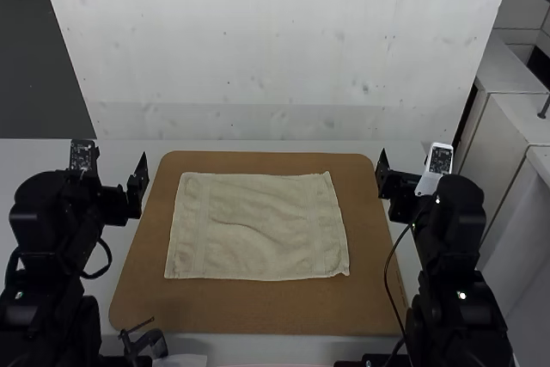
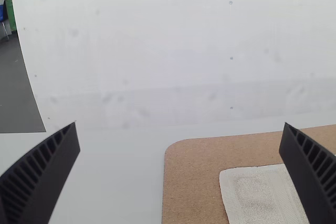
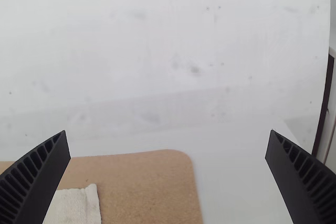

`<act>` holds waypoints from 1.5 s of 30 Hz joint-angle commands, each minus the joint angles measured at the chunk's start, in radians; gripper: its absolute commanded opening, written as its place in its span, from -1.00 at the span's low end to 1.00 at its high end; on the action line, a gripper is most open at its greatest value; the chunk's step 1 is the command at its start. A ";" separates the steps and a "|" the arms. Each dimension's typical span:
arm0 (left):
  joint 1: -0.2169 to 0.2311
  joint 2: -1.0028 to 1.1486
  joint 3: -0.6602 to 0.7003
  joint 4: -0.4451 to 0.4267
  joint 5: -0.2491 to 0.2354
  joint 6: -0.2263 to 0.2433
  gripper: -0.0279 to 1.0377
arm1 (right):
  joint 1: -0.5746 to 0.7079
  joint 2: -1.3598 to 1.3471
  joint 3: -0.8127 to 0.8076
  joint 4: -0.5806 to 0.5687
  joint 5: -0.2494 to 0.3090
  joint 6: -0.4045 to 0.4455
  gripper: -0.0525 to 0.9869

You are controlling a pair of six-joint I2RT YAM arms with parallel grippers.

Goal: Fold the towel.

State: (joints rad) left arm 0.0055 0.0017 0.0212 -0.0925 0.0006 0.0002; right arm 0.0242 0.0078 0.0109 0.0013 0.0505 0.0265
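So, high view: cream rectangular cloth towel [image 1: 258,225] spread on brown rounded board [image 1: 249,311], between black jointed left arm [image 1: 51,229] and right arm [image 1: 455,238], left slightly nearer; long axis side to side, faint wrinkles.

Left wrist view: left end effector [image 2: 179,124] wide open, empty, towel rightward.

Right wrist view: right end effector [image 3: 168,131] likewise, towel leftward; inward reach probably needed.

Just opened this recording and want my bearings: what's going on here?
Nothing is being handled. The towel lies spread out, slightly rumpled, on a brown board, with no fold made. The left gripper and right gripper are both open and empty, on either side of the board.
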 commanded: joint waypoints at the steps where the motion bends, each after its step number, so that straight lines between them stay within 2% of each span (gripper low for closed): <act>1: -0.004 0.001 -0.021 0.008 0.007 0.009 0.90 | 0.010 -0.005 -0.009 0.002 0.018 0.010 0.96; 13: -0.004 0.001 -0.021 0.008 0.029 0.020 0.90 | 0.010 -0.003 -0.009 0.002 0.018 0.010 0.96; 24: -0.004 0.001 -0.021 0.011 0.027 0.015 0.90 | 0.014 -0.003 -0.011 0.008 0.014 0.010 0.96; 26: -0.004 0.001 -0.021 0.082 0.026 0.011 0.90 | 0.013 -0.011 -0.011 0.045 0.012 0.012 0.96; 28: -0.004 0.003 -0.020 0.227 0.029 0.012 0.90 | 0.013 -0.012 -0.011 0.114 0.014 0.010 0.96; 29: -0.006 0.001 -0.014 0.246 0.024 0.012 0.90 | 0.013 -0.012 -0.011 0.166 0.012 0.009 0.96; 32: -0.009 0.000 0.042 0.244 0.027 0.023 0.90 | 0.017 -0.006 0.046 0.164 -0.003 0.009 0.96; 35: -0.010 0.201 0.178 0.151 0.035 0.021 0.90 | 0.025 0.123 0.135 0.160 -0.032 0.009 0.96; 37: -0.015 0.337 0.243 0.148 0.058 0.015 0.90 | 0.025 0.274 0.227 0.105 -0.078 0.009 0.96; 41: -0.016 0.535 0.367 0.125 0.058 -0.012 0.90 | 0.034 0.558 0.397 -0.024 -0.129 0.029 0.96; 43: -0.021 0.630 0.422 0.076 0.052 -0.016 0.90 | 0.049 0.646 0.440 -0.012 -0.129 0.047 0.96; 45: -0.019 0.695 0.450 0.074 0.049 -0.019 0.90 | 0.052 0.745 0.483 0.008 -0.141 0.047 0.96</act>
State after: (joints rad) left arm -0.0067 0.6109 0.4068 -0.0105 0.0414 -0.0017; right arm 0.0608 0.6601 0.4263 -0.0059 -0.0498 0.0494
